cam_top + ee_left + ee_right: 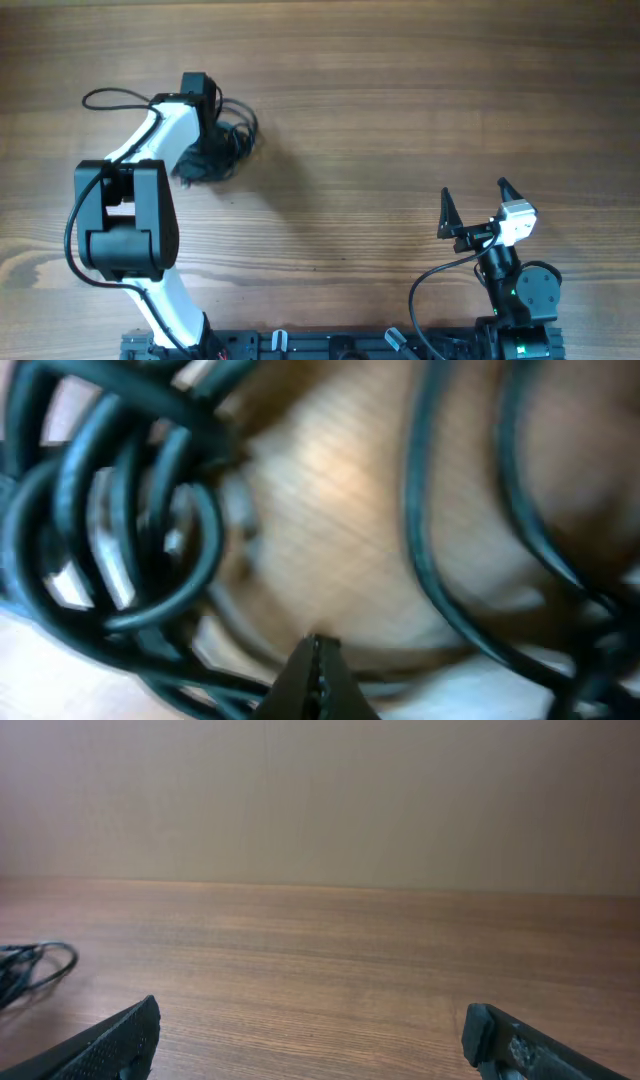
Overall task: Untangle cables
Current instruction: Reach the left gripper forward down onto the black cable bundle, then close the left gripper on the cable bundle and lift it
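Note:
The cables (238,132) lie in a black tangle on the wooden table at the upper left, with a loop sticking out to the right. My left gripper (207,160) is pushed down into that tangle. In the left wrist view the picture is blurred and very close; dark cables (418,510) curve on both sides, and the left gripper (318,647) is shut, its tips meeting with no cord visible between them. My right gripper (477,203) stands open and empty at the lower right, far from the tangle. From the right wrist, the right gripper (310,1045) faces bare table, with a cable loop (45,965) at the far left.
The left arm's own thicker black wire (100,97) loops out to the left of its wrist. The right arm's wire (430,280) curves beside its base. A black rail (330,345) runs along the table's near edge.

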